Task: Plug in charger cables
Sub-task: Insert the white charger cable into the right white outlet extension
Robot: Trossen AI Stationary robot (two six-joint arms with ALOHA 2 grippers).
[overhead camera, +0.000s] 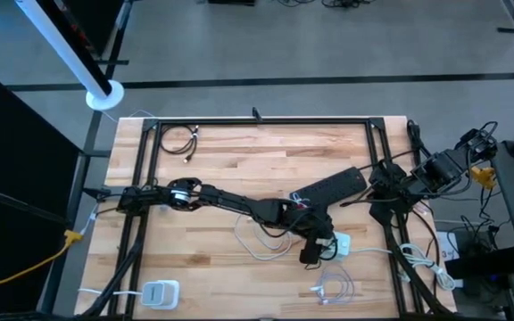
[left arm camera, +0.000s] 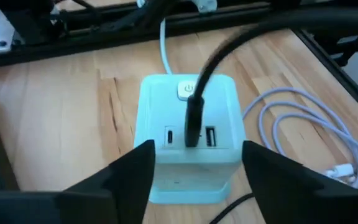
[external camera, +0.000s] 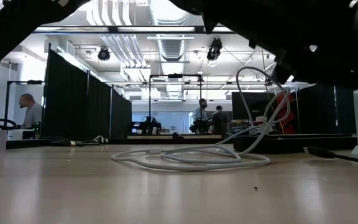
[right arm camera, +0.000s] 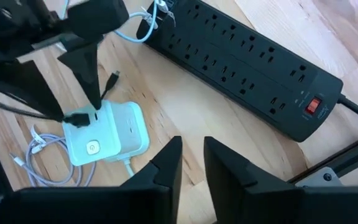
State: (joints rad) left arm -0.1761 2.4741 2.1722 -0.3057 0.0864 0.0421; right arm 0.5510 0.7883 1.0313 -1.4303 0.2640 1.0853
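A white charger cube sits on the wooden table, right of centre near the front. A black charger cable's plug sticks into a port on the cube's top face, and its cord runs up and away. My left gripper stands open just short of that face, a finger on either side and apart from the cube. My right gripper hovers by the table's right edge, slightly open and empty. Loose white cables lie near the cube, and a black one at far left.
A black power strip lies slanted just beyond the cube. A second white charger block rests at the front left. A black metal frame borders the table. People stand in the room behind.
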